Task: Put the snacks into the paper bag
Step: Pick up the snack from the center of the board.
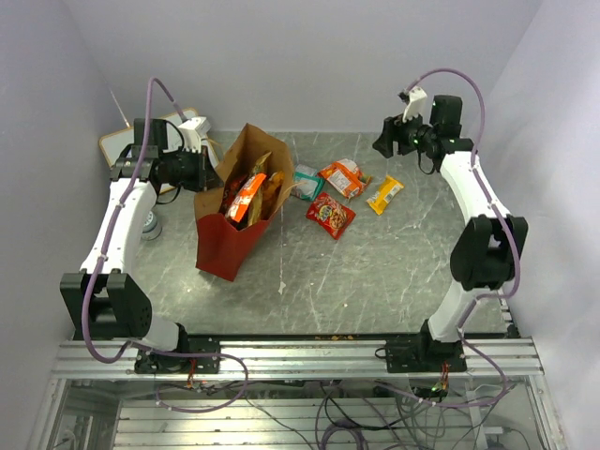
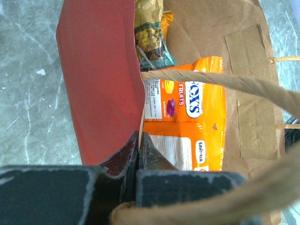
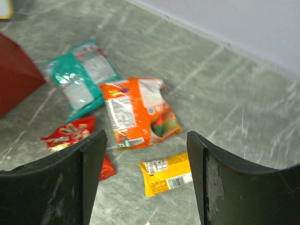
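Note:
The paper bag [image 1: 230,242], red outside and brown inside, stands open at centre left. It holds an orange snack bag [image 1: 247,196] and a tan-gold one. My left gripper [image 1: 208,169] is shut on the bag's rim; in the left wrist view its jaws [image 2: 138,140] pinch the red wall [image 2: 101,79] beside the orange bag [image 2: 187,117]. On the table lie a teal pack [image 1: 306,181], an orange pack [image 1: 344,177], a red pack [image 1: 330,215] and a yellow pack [image 1: 384,194]. My right gripper [image 1: 386,139] is open and empty above them [image 3: 146,154]; the yellow pack [image 3: 168,173] shows between its fingers.
A white board [image 1: 127,141] leans at the back left behind the left arm. A small round tin [image 1: 151,226] sits by the left arm. Walls close in the table at the back and sides.

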Controlling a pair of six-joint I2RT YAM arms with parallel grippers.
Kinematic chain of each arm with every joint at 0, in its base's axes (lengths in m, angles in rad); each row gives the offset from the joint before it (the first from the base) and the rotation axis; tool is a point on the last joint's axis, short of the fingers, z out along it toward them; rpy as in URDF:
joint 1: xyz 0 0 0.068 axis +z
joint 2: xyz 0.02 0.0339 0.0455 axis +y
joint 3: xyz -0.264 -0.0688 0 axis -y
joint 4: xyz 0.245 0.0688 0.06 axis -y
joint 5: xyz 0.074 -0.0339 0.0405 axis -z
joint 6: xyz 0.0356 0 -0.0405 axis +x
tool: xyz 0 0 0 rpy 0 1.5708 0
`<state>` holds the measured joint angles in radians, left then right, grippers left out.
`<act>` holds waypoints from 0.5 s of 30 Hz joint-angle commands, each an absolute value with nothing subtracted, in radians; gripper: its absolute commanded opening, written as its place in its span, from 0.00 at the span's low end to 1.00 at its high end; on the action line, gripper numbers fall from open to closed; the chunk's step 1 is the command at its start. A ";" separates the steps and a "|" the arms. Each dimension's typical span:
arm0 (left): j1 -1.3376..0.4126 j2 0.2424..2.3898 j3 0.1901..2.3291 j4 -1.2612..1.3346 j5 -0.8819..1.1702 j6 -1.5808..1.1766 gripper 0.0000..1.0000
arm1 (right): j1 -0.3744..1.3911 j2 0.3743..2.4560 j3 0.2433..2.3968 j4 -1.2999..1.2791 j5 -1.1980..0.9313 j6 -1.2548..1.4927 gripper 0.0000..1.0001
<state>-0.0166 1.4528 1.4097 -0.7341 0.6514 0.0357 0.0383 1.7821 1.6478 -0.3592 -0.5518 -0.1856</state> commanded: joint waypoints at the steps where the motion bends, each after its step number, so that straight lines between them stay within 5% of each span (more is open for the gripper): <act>1: -0.015 1.412 1.398 -0.677 0.666 0.021 0.07 | -0.001 1.923 1.660 -0.312 -0.469 -0.054 0.68; 15: -0.015 1.394 1.393 -0.669 0.661 0.011 0.07 | -0.003 2.283 1.899 -0.390 -0.445 0.009 0.62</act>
<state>-0.0166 1.4376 1.3956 -0.7212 0.6407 0.0246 -0.0025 2.2482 1.8339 -0.3725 -0.4519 -0.0254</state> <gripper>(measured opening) 0.076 0.632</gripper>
